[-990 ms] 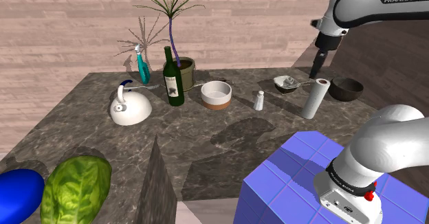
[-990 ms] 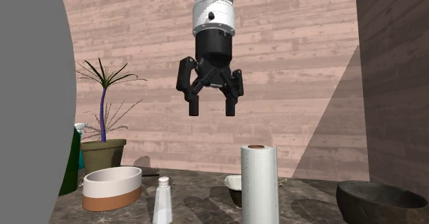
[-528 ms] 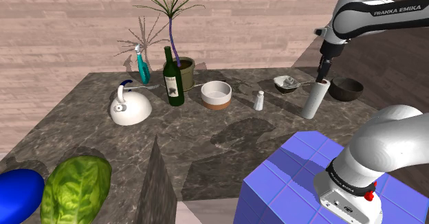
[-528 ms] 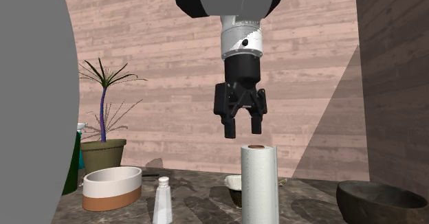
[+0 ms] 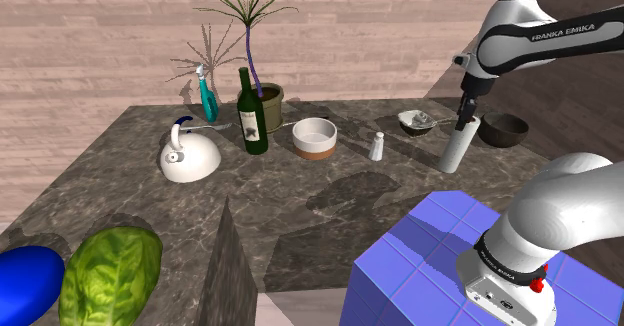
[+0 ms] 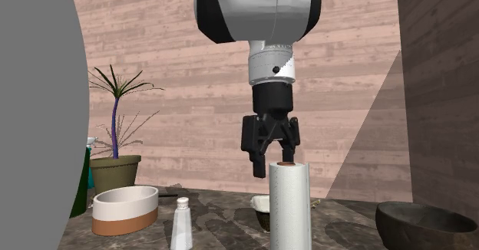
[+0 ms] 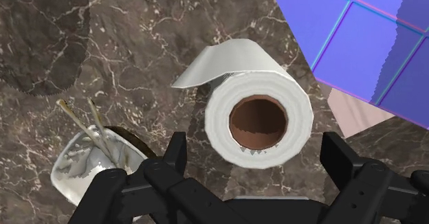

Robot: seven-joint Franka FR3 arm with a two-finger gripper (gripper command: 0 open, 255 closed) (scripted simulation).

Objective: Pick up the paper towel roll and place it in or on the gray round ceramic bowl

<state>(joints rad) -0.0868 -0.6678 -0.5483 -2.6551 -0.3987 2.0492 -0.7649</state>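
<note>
Standing upright near the far right corner of the dark marble surface (image 5: 290,179), as the shoulder view has it, the white paper towel roll (image 5: 453,146) shows a brown core and one loose flap of sheet peeling off its side (plainest in the wrist view). The jaws hang directly over its top end, released and spread wide, one on either side of the roll's rim and neither touching it. Just beside the roll, toward the surface's right edge in the shoulder view, sits the dark grey round bowl (image 5: 503,129), apart from the roll. On the roll's other side, nearer the back edge, a small white dish (image 5: 418,122) holds a couple of thin utensils. Farther along the surface come a white shaker (image 5: 377,146), a white bowl with a brown base (image 5: 315,137), a dark green wine bottle (image 5: 252,114), a potted plant (image 5: 268,99), a teal spray bottle (image 5: 207,96) and a white kettle (image 5: 189,154). The blue tiled stand (image 5: 430,264) rises at the near edge, close to the roll.
</note>
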